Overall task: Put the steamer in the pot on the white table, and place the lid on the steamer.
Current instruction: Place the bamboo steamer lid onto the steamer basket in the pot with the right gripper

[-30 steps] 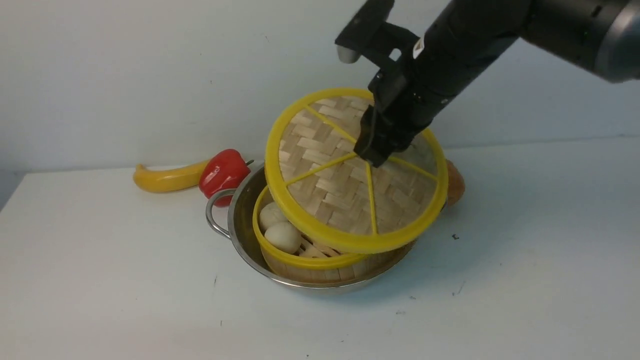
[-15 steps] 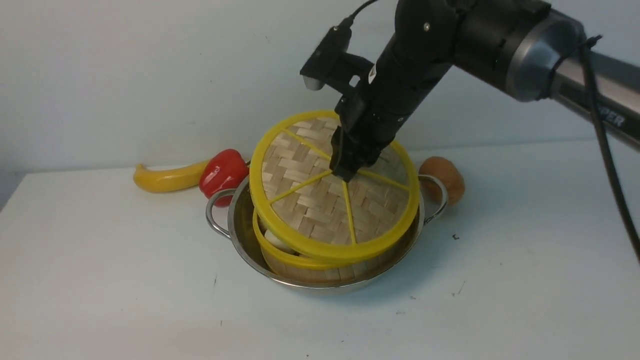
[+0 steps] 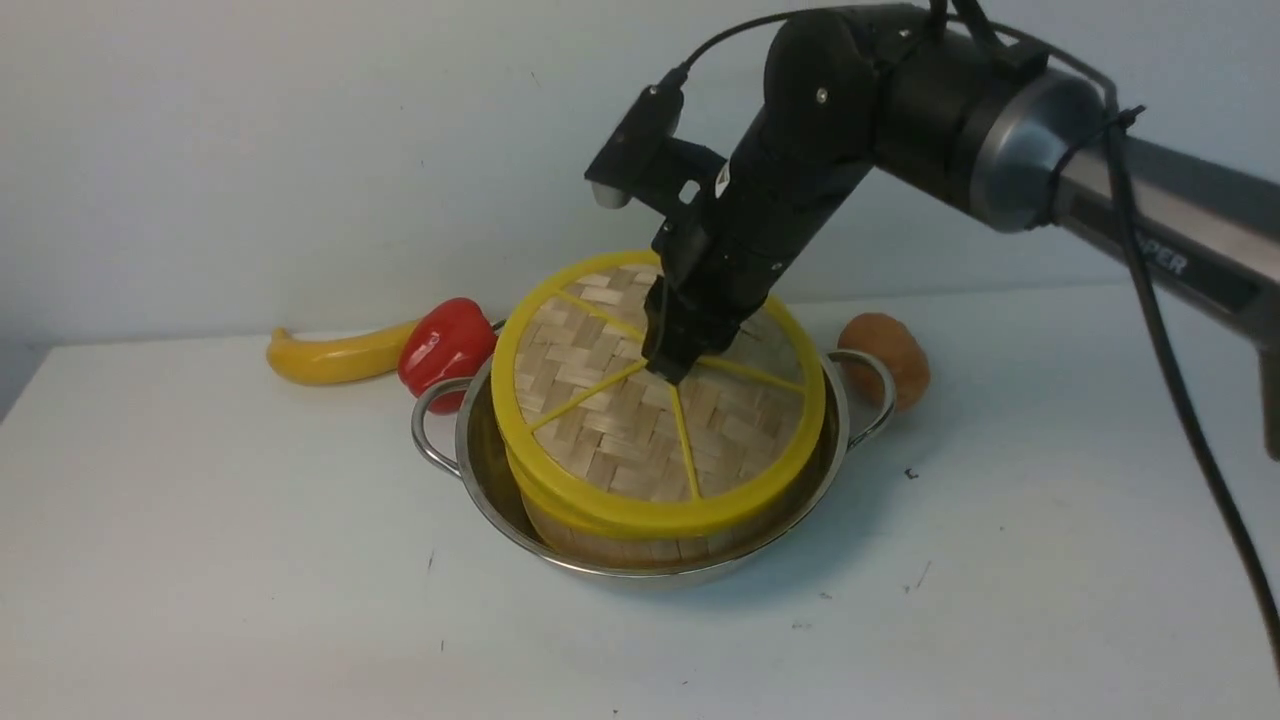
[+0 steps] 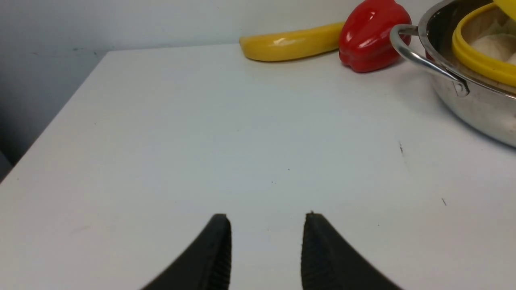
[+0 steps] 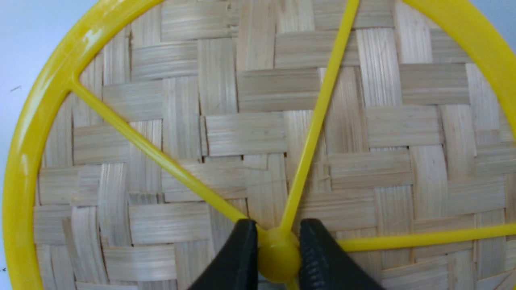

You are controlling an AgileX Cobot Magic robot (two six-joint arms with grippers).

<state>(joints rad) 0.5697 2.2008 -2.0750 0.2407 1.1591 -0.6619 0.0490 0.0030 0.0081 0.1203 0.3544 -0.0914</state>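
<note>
The shiny pot (image 3: pixel 478 470) stands mid-table on the white table (image 3: pixel 200 560). Inside it sits the steamer (image 3: pixel 610 548), with only its slat wall and yellow rim showing. The woven lid (image 3: pixel 620 440) lies low over the steamer, and its left edge stands a little above the steamer's rim (image 4: pixel 475 60). My right gripper (image 3: pixel 670 372) reaches down from the upper right, shut on the lid's yellow centre knob (image 5: pixel 278 253). My left gripper (image 4: pixel 266 219) hangs open over bare table to the left of the pot, with nothing between its fingers.
A yellow banana (image 3: pixel 330 358) and a red pepper (image 3: pixel 445 345) lie behind the pot's left handle (image 3: pixel 428 430). A brown potato (image 3: pixel 893 352) sits beside the right handle. A white bun (image 4: pixel 494 44) shows inside the steamer. The table's left edge (image 4: pixel 48 133) is close to my left gripper.
My right gripper has carried the lid down and to the left, from tilted above the pot to nearly flat over the steamer. The buns are now hidden in the front view.
</note>
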